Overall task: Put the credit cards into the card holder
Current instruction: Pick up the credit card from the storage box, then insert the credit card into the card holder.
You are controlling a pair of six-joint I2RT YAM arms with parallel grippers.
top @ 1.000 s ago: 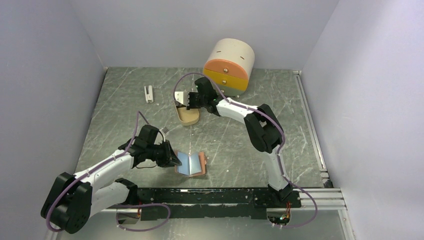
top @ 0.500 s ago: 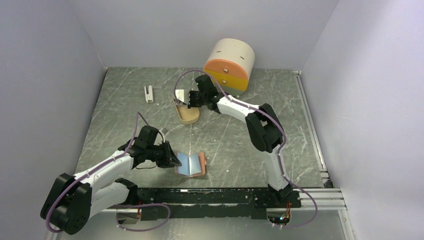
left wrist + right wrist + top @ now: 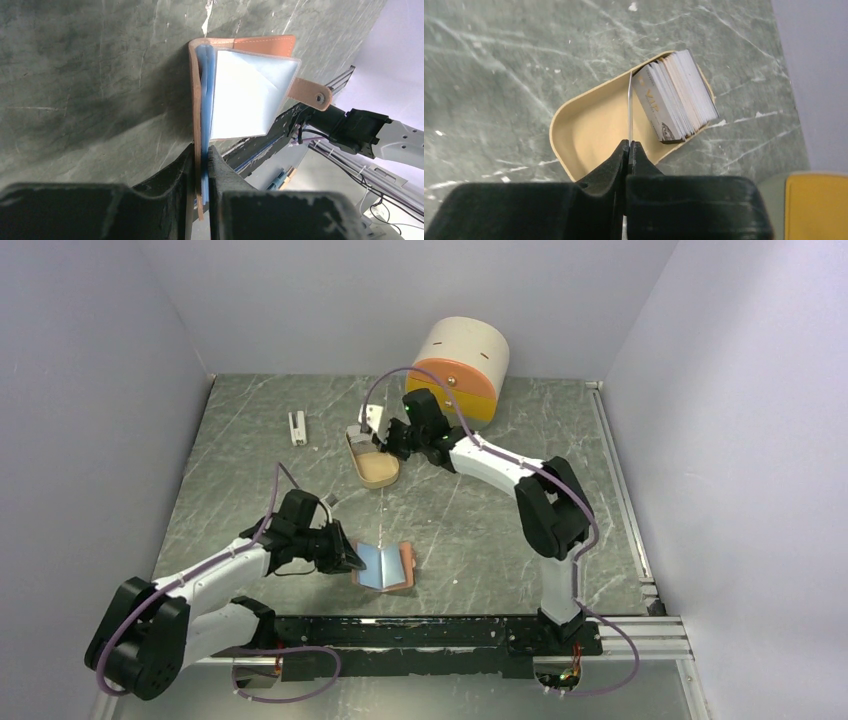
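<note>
Now the credit cards point(image 3: 676, 97) stand as a stack on edge in the end of the beige tray point(image 3: 574, 135), and one single card point(image 3: 629, 107) stands apart from them, just beside the stack's front face. The right gripper point(image 3: 629, 145) has its fingers closed flat on the upper edge of that card, with no gap visible between pads and plastic.

In the overhead view the tray lies near 11 o'clock of the table's middle. The card holder point(image 3: 385, 567) lies open near 6 o'clock, well apart from the tray. The left gripper point(image 3: 201, 150) is clamped on the holder's near edge, pinching the salmon cover and the bluish clear pockets together, so that one pocket leaf fans open.

Compared with one second ago, we see the right arm's elbow swung toward 3 o'clock and its wrist turned, while its gripper remained over the tray. The left arm and the holder have scarcely moved.

We read this as the pick being in hand. One card is separated and gripped, none can be seen in the pockets, and the carry toward 6 o'clock is yet to come. The thin card, held by one edge, may swivel in the grip.

Outward, a drawer unit point(image 3: 455, 365) stands at 1 o'clock and a small white block point(image 3: 297, 427) at 10 o'clock.
</note>
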